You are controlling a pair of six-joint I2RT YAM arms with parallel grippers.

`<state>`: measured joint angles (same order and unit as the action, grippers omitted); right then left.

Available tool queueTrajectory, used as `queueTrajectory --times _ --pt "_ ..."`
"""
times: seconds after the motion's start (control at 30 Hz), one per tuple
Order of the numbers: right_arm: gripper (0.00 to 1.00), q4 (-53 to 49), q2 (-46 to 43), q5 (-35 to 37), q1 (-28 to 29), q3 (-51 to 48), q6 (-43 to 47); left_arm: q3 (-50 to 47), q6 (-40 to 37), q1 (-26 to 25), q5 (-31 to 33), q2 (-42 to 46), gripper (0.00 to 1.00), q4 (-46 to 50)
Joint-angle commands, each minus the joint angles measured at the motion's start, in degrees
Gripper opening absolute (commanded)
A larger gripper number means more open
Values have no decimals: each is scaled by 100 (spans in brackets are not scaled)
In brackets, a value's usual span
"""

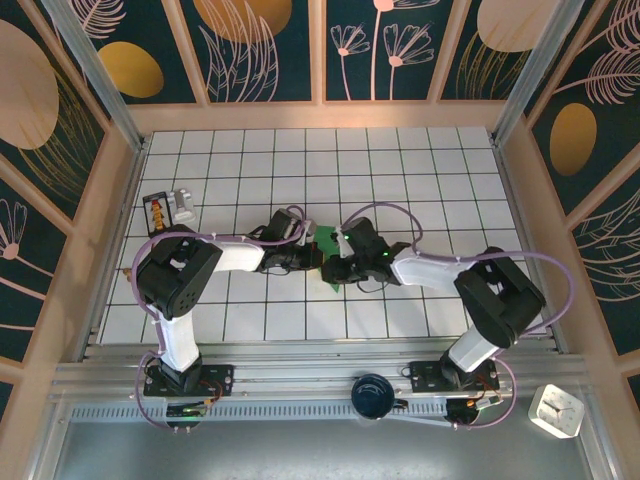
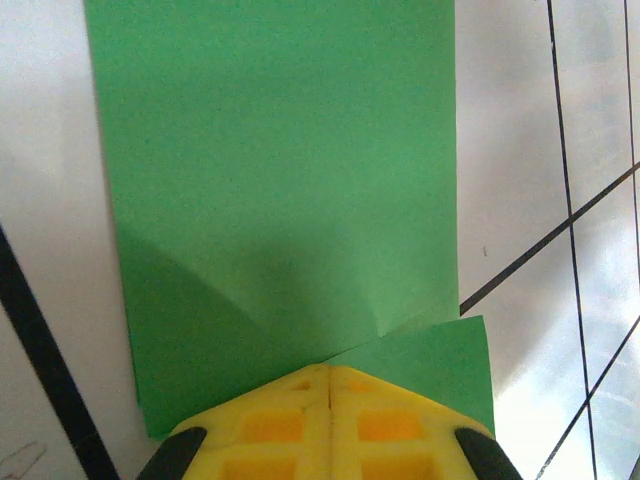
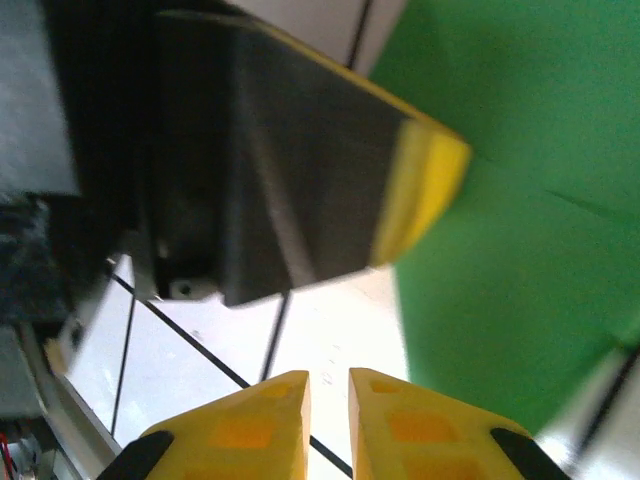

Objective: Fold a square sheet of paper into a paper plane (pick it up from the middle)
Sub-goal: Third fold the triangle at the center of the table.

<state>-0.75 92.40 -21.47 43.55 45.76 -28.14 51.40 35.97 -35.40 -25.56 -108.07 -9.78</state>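
**Both grippers met over the green sheet at mid-table**

You were working on a white tiled tabletop [image 1: 400, 170] ruled with dark grid lines. It was boxed in by pale wooden framing and dark teal wall panels [image 1: 270, 50] printed with gold discs and pink plant outlines. From above, the two white arms bent inward, and the thin green square sheet of paper [image 2: 280, 170] showed as slivers beside their wrists.

Your left gripper [image 2: 330, 385] had its yellow, grid-moulded pads pressed together with the seam closed, sitting at the sheet's near edge. You could not tell whether paper was pinched between them. Its wrist view gave detail the top view was too distant to resolve: smooth matte paper stretching ahead of the tips, a shallow crease, and a small flap [image 2: 425, 360] poking out just right of them.

Your right gripper [image 3: 328, 385] showed a narrow slit between its pads, with bare tile beneath. The sheet lay ahead and right of it, and a black, yellow-tipped finger [image 3: 300, 170] hung ahead and left.
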Motion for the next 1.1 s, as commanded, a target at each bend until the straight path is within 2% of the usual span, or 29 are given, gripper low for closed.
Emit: queueTrajectory --times 0.0,0.2,0.5,1.07 --pt "15 145 358 -85 92 285 193 -77 -178 27 554 -307 0 585" --pt "11 177 726 -59 51 299 292 -69 -186 32 553 -278 0 583" --pt "8 307 783 -110 -84 -253 231 -69 -220 32 565 -276 0 591" --pt "3 295 373 -103 35 -1253 -212 -84 -261 32 649 -277 0 649"
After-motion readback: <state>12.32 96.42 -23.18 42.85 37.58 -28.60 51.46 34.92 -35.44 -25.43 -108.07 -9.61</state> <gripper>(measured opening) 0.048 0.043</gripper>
